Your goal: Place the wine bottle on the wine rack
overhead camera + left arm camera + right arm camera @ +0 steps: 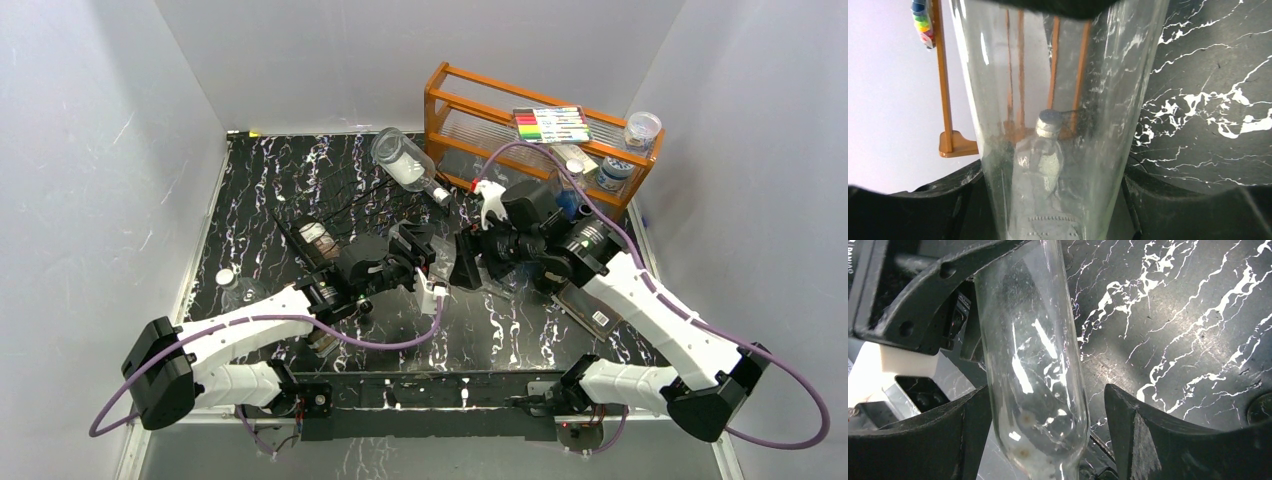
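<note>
From the top camera, I am seeing both arms meeting over the middle of the table. The left gripper [418,250] and right gripper [462,258] are facing each other, and the clear wine bottle [440,260] is bridging the gap between them, hard to make out against the marble. The wine rack [345,200] is lying beyond the left arm, well apart from the bottle. Another clear bottle [405,160] is lying at its far end, though I cannot tell whether it is sitting in a cradle.

On the left wrist camera, the glass is filling the space between my fingers [923,210], so this gripper is clamping the bottle. The orange shelf [945,100] is showing behind it.

On the right wrist camera, the bottle is leaning against one finger [908,450], with a clear gap to the other. These jaws are standing apart around it and are not gripping.

I am judging this to be a mid-air handover or regrasp, with placing not yet begun. The next move is calling for one firm hold before the other gripper lets go. I will then be carrying the bottle over to the rack and laying it level in a free cradle.
</note>
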`<state>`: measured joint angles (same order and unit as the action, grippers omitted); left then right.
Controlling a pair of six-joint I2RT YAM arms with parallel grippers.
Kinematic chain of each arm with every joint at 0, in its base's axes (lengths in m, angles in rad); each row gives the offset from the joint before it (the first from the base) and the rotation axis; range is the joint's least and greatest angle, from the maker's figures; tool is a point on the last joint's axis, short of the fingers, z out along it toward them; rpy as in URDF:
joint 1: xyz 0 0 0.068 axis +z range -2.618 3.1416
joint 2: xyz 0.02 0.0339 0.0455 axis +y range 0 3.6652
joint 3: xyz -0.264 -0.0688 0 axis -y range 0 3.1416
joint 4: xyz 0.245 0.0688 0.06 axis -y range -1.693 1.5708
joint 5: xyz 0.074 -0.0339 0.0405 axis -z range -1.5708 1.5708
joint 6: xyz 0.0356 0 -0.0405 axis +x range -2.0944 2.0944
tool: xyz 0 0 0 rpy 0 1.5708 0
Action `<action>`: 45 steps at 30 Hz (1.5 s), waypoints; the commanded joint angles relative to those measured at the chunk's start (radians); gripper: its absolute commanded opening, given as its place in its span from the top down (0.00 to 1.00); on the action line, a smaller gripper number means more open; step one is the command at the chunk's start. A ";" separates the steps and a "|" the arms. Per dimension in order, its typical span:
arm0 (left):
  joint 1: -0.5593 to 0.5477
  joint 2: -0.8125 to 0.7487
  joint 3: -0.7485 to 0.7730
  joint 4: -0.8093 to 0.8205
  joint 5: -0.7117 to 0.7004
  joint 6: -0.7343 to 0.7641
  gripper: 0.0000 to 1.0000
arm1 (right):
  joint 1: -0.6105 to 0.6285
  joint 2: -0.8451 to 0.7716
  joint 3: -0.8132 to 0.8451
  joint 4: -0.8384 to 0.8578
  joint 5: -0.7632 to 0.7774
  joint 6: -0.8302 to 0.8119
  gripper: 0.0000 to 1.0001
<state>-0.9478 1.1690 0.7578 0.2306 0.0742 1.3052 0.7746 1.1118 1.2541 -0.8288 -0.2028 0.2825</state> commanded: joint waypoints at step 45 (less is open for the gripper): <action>0.060 -0.049 0.100 0.002 -0.208 -0.497 0.02 | 0.003 -0.125 -0.128 0.261 0.272 0.010 1.00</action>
<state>-0.9070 1.1873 0.8108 0.2447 -0.0521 1.0199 0.7788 1.0210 1.1088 -0.6769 0.0074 0.2955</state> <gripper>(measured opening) 0.981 0.664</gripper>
